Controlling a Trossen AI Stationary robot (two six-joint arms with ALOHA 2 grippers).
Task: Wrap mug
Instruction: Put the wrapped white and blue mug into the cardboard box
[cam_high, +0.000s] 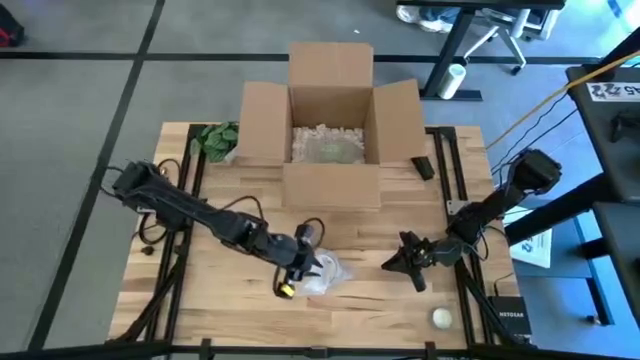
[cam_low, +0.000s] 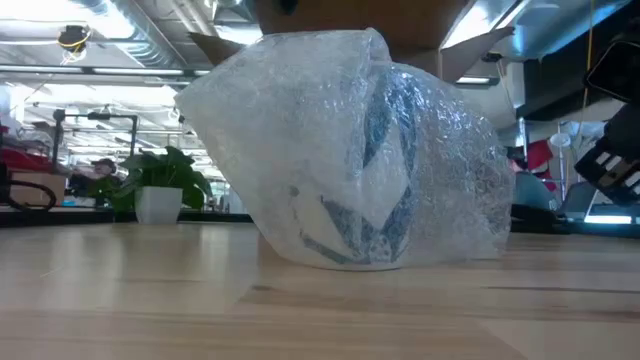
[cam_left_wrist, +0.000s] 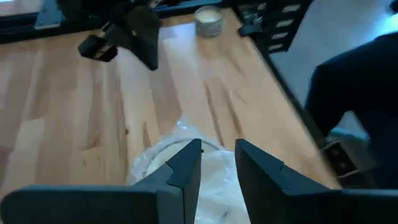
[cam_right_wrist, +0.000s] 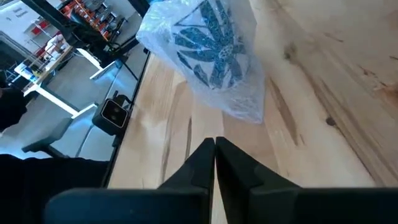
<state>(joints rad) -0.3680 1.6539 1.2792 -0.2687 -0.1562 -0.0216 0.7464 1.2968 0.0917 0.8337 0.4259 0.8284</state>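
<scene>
The mug (cam_low: 355, 215) sits near the front middle of the bench (cam_high: 380, 300), already inside bubble wrap (cam_low: 300, 110), its blue pattern showing through the plastic. My left gripper (cam_left_wrist: 217, 155) hangs right over it, fingers a little apart with wrap showing in the gap; I cannot tell whether they touch it. My right gripper (cam_right_wrist: 215, 146) waits well apart to the side, fingers pressed together on nothing, pointing toward the bundle.

The wrap looks loose: it billows above the mug and trails off to one side, so I judge the step in hand is tightening and tucking it. To do that well I would come down on the loose flap, not the mug's body, pinch only plastic, and fold it across so the wrap hugs the mug. The bundle is light and the bench smooth, so a sideways tug could slide or tip it. I would bring the right gripper in to steady the far side first. The open box (cam_high: 332, 110) behind needs no attention yet.
</scene>
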